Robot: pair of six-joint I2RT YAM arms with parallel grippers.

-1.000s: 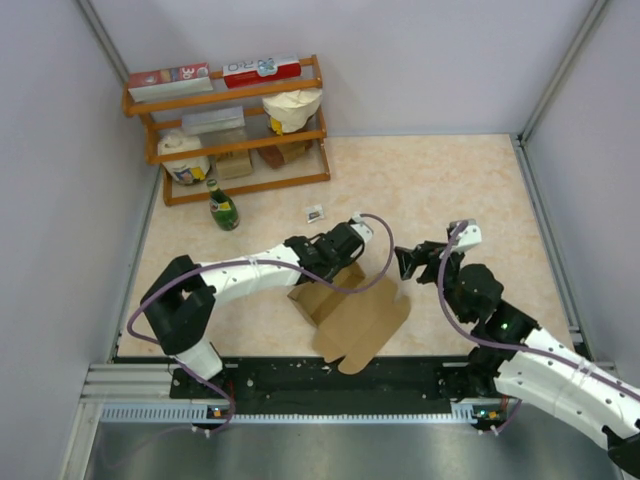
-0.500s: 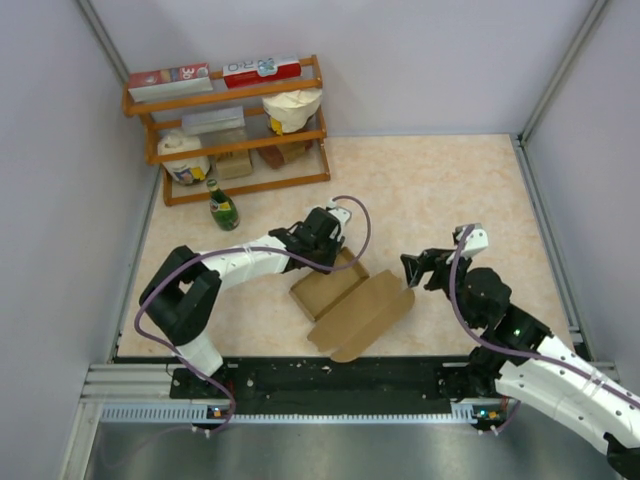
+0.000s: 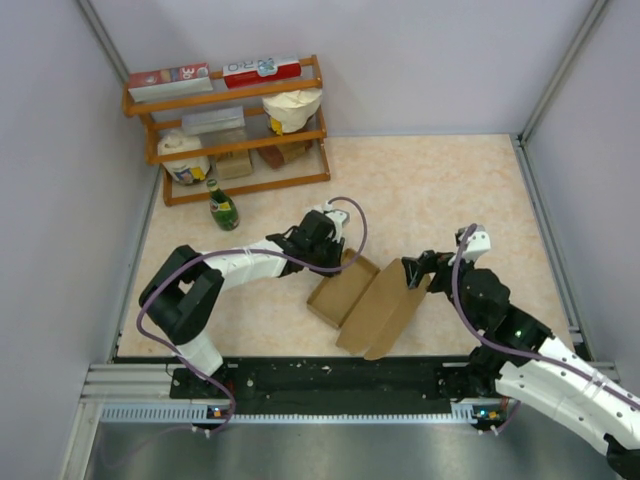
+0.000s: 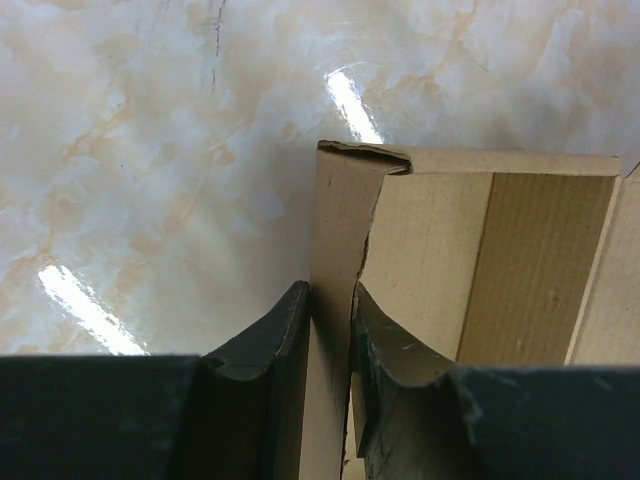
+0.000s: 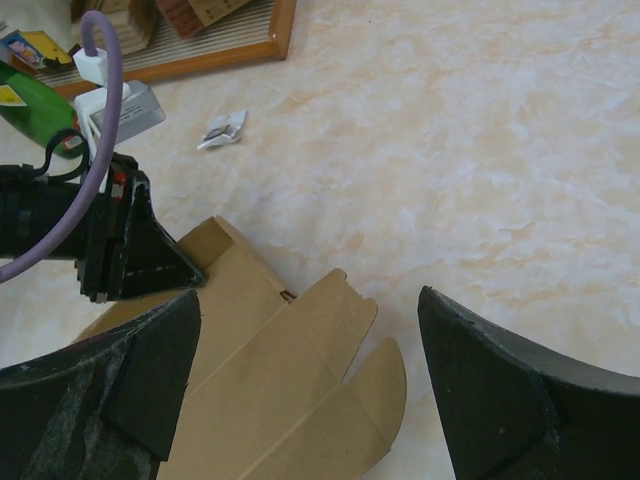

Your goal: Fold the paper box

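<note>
The paper box [image 3: 385,312] is plain brown cardboard lying near the front middle of the table, with a shallow tray part [image 3: 343,290] and a long lid panel to its right. My left gripper [image 3: 343,260] is at the tray's far corner. In the left wrist view this left gripper [image 4: 330,320] is shut on an upright wall of the paper box [image 4: 520,260]. My right gripper [image 3: 415,272] hovers at the lid panel's far end. It stands wide open, seen in the right wrist view as my right gripper [image 5: 308,298] above the scalloped flaps of the paper box [image 5: 270,390].
A wooden shelf [image 3: 230,125] at the back left holds printed boxes, a cream paper bag and jars. A green bottle [image 3: 222,207] stands in front of it. A small wrapper [image 3: 314,212] lies on the table behind the left arm. Walls close in both sides.
The box has shifted right and its lid panel has swung up. My left gripper moved down and closed tighter on the wall. My right gripper dropped toward the lid and opened wider.
</note>
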